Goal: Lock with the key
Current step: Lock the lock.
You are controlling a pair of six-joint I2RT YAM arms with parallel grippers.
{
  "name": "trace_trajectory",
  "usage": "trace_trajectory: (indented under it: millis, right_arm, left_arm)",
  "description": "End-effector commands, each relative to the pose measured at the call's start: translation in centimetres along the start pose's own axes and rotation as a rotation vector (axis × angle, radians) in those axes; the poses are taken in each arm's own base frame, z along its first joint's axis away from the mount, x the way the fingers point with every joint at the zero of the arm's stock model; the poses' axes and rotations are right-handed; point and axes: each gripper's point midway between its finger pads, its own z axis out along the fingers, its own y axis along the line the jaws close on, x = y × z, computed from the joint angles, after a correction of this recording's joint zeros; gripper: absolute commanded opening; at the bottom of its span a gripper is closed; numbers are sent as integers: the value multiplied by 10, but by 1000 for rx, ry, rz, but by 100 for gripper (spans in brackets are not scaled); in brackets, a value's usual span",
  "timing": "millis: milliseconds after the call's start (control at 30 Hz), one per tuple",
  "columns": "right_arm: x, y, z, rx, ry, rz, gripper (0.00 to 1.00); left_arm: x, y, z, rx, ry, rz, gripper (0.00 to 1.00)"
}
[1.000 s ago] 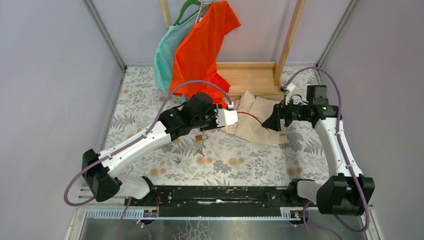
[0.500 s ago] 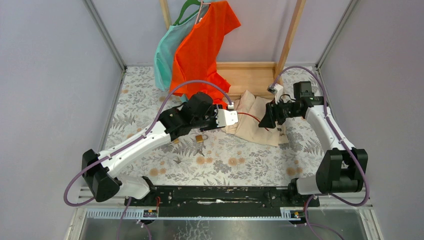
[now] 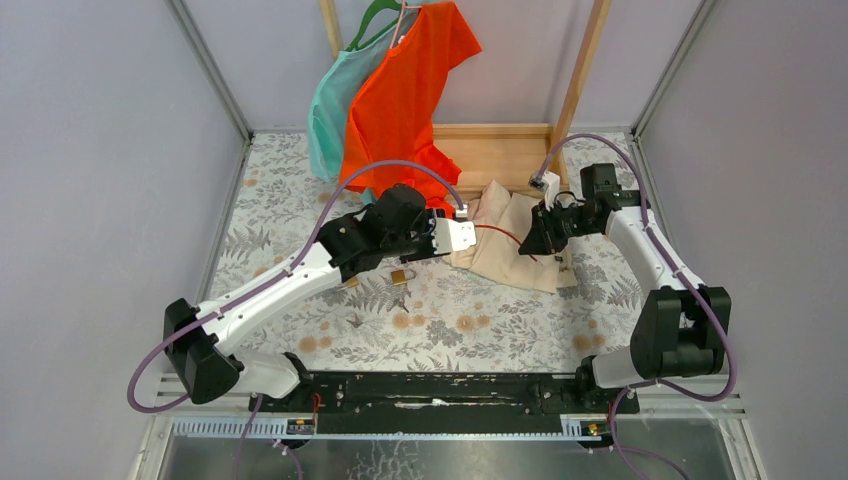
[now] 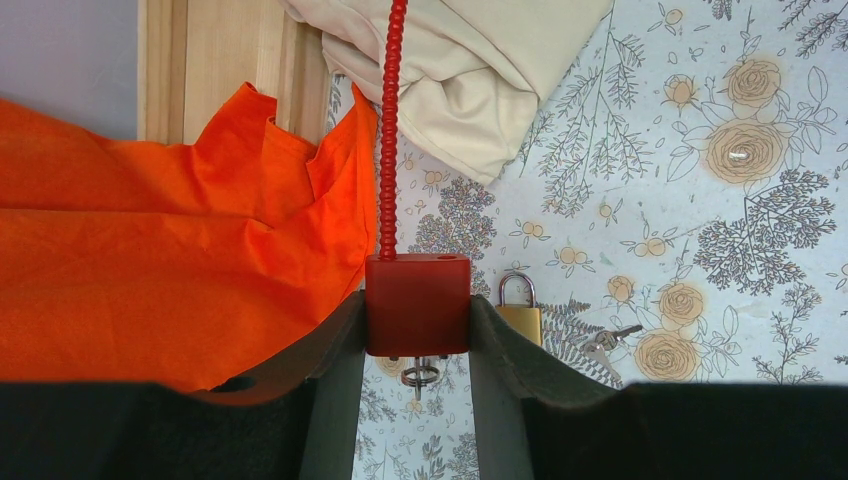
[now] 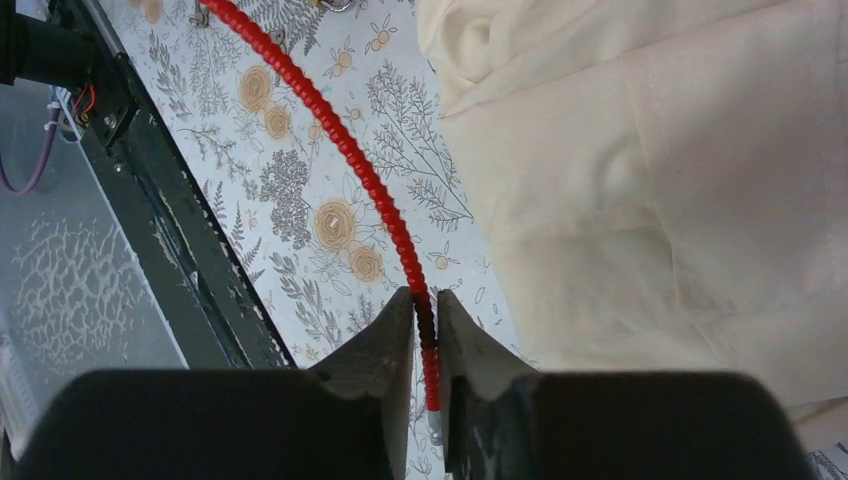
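Observation:
My left gripper (image 4: 417, 322) is shut on a red lock block (image 4: 417, 290), held above the floral table. A red ribbed cable (image 4: 388, 130) runs from the block's top away over the cloth. Under the block hangs a small metal key ring (image 4: 421, 376); the key itself is mostly hidden. My right gripper (image 5: 426, 302) is shut on the red cable (image 5: 340, 140) close to its free metal-tipped end. In the top view the left gripper (image 3: 455, 235) and right gripper (image 3: 530, 243) face each other with the cable (image 3: 500, 233) between them.
A brass padlock (image 4: 520, 315) with loose keys (image 4: 605, 343) lies on the table beside the left fingers. A beige cloth (image 3: 515, 250) lies under the cable. An orange shirt (image 3: 405, 90) and a teal one (image 3: 330, 110) hang on a wooden rack (image 3: 495, 150).
The right arm swung in toward the cloth and its jaws closed from wide open onto the cable's end. The left arm and the red lock stayed still.

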Motion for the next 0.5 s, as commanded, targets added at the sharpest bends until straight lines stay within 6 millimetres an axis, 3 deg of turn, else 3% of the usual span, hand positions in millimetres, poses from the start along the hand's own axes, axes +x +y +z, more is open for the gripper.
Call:
trace_trajectory:
  millis: [0,100,300,400,467]
  right_arm:
    - [-12,5,-3,-25,-12,-40,13]
    - [-18,7,-5,-25,-26,-47,0]
    - [-63,11,-28,68,-153,-131,0]
    - [-93,13,-48,138,-224,-185,0]
    - [-110,18,-59,157,-261,-211,0]
  left_arm:
    - [-13,11,-10,-39,-48,-5,0]
    - [-10,12,-5,-59,-40,-22,0]
    - [4,6,11,-79,-25,-77,0]
    - [8,1,16,-74,-30,-107,8]
    - [11,-2,20,-71,-31,-126,18]
